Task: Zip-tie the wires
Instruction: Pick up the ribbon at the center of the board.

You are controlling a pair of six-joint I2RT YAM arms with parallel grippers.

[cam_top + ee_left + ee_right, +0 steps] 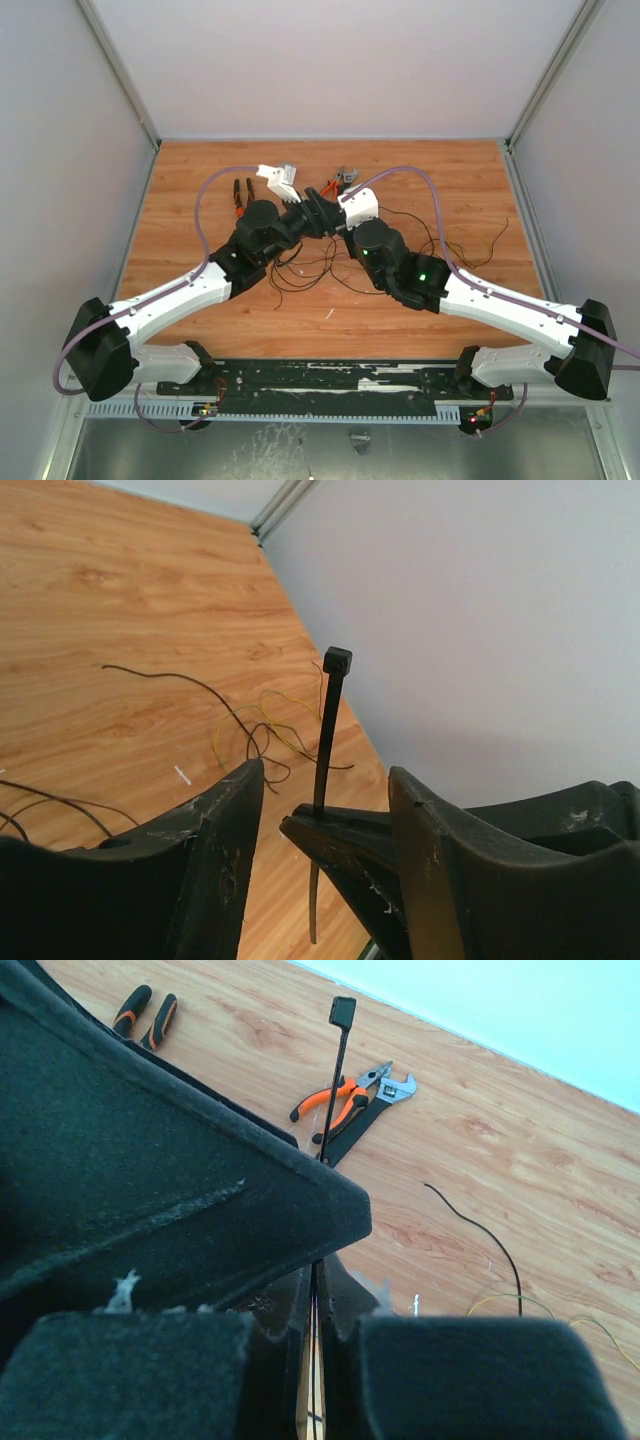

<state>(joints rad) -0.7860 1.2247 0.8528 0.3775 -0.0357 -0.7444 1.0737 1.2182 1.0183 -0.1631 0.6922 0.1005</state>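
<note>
Since right pincer (315,825) is clamped shut on the zip tie (330,720), head up above its tips, prob. to steady it for a handover, left pincer (325,770) sits open either side of the strip, gripping nothing, w/ wires (262,738) lying loose below both.

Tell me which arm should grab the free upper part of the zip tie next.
Left. The left gripper stands with open jaws either side of the upright zip tie, so closing would probably catch it. The right gripper is shut on the strip lower down, holding it.
</note>
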